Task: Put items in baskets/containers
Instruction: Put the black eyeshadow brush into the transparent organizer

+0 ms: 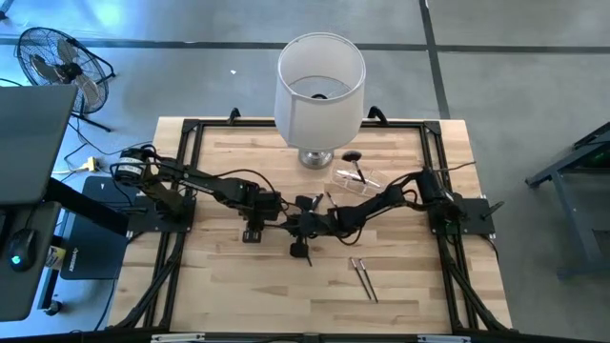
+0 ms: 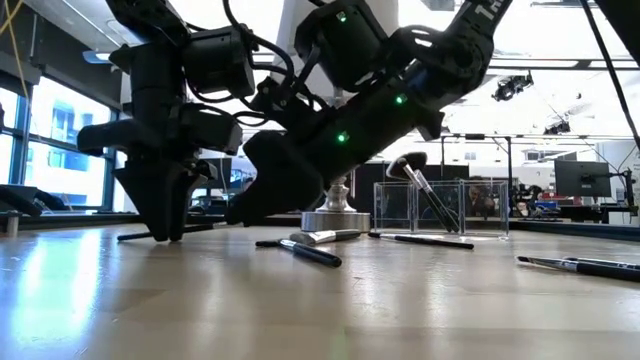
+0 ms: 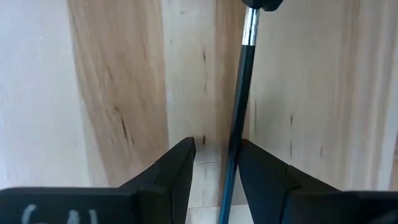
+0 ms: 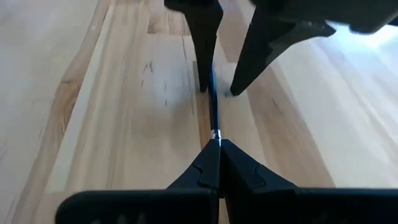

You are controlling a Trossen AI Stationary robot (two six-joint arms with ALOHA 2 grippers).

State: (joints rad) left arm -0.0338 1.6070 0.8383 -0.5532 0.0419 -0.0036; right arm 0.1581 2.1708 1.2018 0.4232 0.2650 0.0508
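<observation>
The two grippers meet at the table's (image 1: 229,286) middle: the left gripper (image 1: 261,219) to the left, the right gripper (image 1: 307,227) just right of it, one brush (image 3: 239,118) running between them. The lampshade (image 1: 320,86) stands at the far edge, the clear holder (image 1: 355,181) just right of its base with a brush (image 1: 358,167) in it. Two brushes (image 1: 363,278) lie near, right of centre

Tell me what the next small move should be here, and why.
Probably close the left tool on the brush. Its fingers stand open either side of the thin brush, while the right tool is shut on the same brush near its silver ferrule, so the handover is not yet complete.
</observation>
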